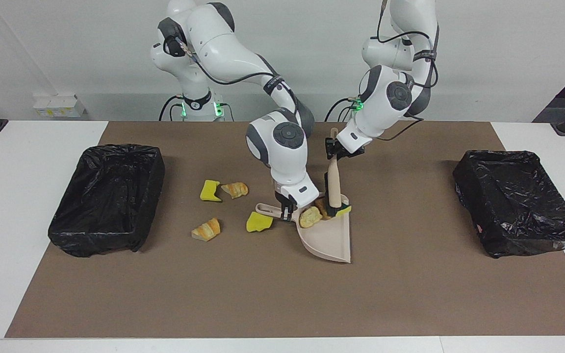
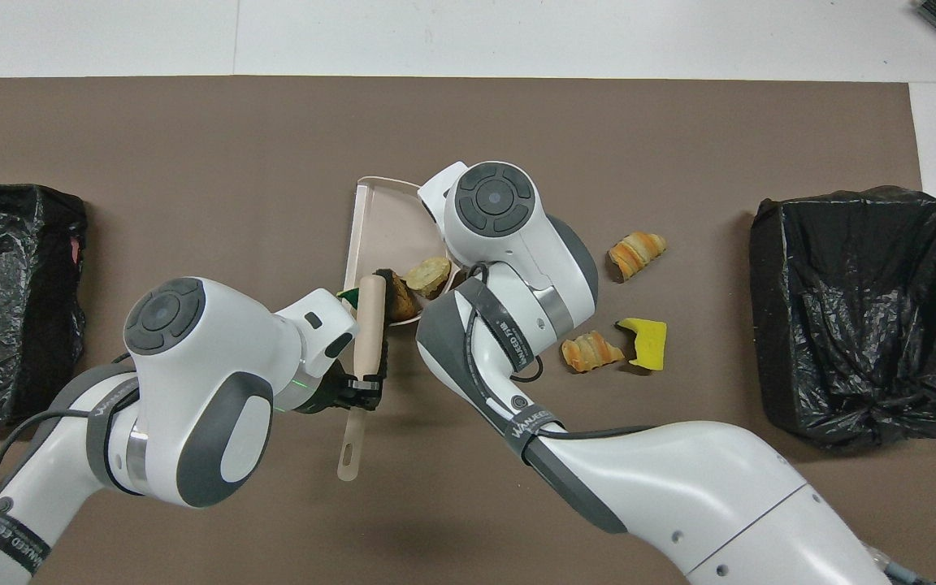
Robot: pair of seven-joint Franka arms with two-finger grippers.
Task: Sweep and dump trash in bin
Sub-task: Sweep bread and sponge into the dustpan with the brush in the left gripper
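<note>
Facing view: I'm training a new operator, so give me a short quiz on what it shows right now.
1. True or false: the left pincer holds the brush by its handle.
2. How many trash pieces lie on the mat outside the dustpan? A) two B) four C) six
3. Fill in: the right pincer grips the dustpan by its ____.

Key: 1 true; 2 B; 3 handle.
</note>
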